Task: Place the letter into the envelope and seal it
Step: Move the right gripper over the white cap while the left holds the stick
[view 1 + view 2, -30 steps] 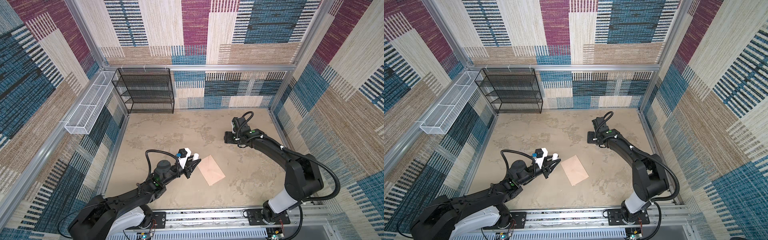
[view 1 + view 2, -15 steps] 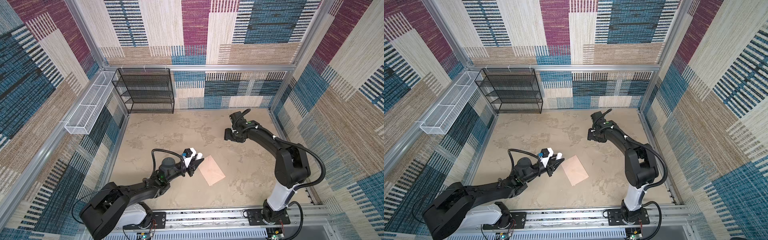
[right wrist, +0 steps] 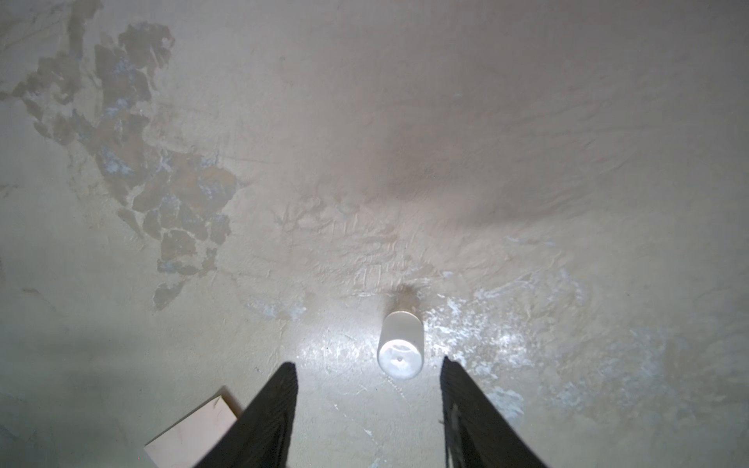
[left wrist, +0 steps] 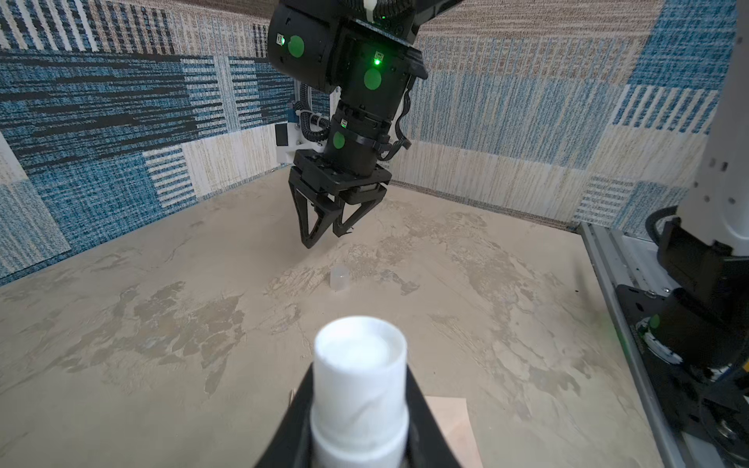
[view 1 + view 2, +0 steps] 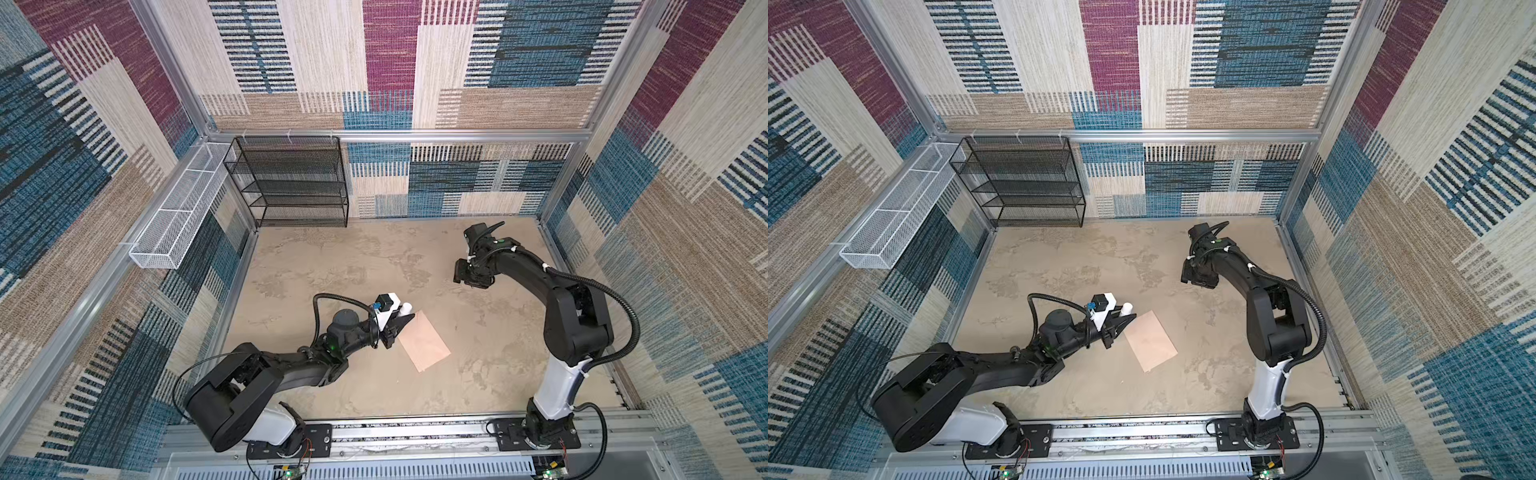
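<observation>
The peach-pink envelope (image 5: 424,341) (image 5: 1151,340) lies flat on the table near the front middle, flap side not visible. The letter is out of view. My left gripper (image 5: 400,329) (image 5: 1121,328) (image 4: 359,377) is shut on a white cylindrical tube (image 4: 360,381) (image 5: 405,308), just left of the envelope's (image 4: 450,421) far corner. My right gripper (image 5: 467,276) (image 5: 1196,278) (image 3: 368,362) (image 4: 324,240) hangs open, pointing down over a small white cap (image 3: 400,350) (image 4: 339,278) standing on the table at the back right. A corner of the envelope (image 3: 194,433) shows beside one finger.
A black mesh shelf rack (image 5: 291,183) stands against the back wall at the left. A white wire basket (image 5: 178,220) hangs on the left wall. Patterned walls close in the table on three sides, and the arm bases' rail (image 5: 415,432) runs along the front.
My left gripper has carried the tube to the right, up to the envelope's edge. The right gripper's wrist has turned over the cap and its jaws have narrowed somewhat.
</observation>
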### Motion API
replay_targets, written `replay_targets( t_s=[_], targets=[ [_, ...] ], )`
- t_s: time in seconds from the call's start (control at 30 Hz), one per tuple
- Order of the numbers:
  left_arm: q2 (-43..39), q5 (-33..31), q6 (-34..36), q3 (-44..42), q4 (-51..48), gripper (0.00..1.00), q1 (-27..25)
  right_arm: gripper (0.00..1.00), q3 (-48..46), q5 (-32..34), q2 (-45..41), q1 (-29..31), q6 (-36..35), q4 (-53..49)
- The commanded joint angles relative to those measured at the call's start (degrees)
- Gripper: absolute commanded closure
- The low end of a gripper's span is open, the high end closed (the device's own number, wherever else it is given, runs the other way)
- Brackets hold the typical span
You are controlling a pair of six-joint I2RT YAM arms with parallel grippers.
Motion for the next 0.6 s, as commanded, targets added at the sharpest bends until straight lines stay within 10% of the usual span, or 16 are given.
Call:
replay_targets(
  t_s=[0.0,0.57],
  targets=[
    [0.7,0.9,1.2,0.6,4.0,1.0,-0.1,0.4,0.6,-0.7,1.1,-0.2,0.7,-1.0],
    [3.7,2.4,1.9,2.2,5.0,1.0,-0.1,0.45,1.2,-2.4,4.6,-0.3,0.2,-2.2]
  ],
)
